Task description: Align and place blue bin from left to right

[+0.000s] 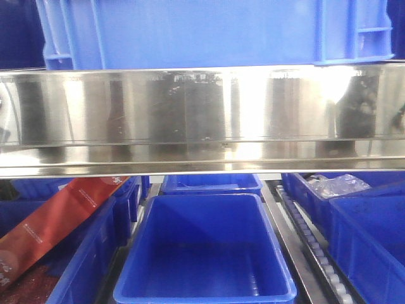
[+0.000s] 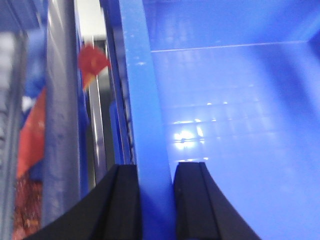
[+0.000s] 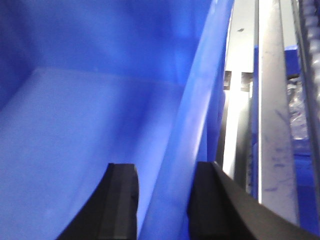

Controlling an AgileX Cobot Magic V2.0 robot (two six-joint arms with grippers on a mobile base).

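Pincers clamp blue bin walls.

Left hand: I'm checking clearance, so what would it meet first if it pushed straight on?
The left hand straddles the large bright-blue plastic bin's side wall; going on, that wall's rim would probably bottom out between its fingers first.
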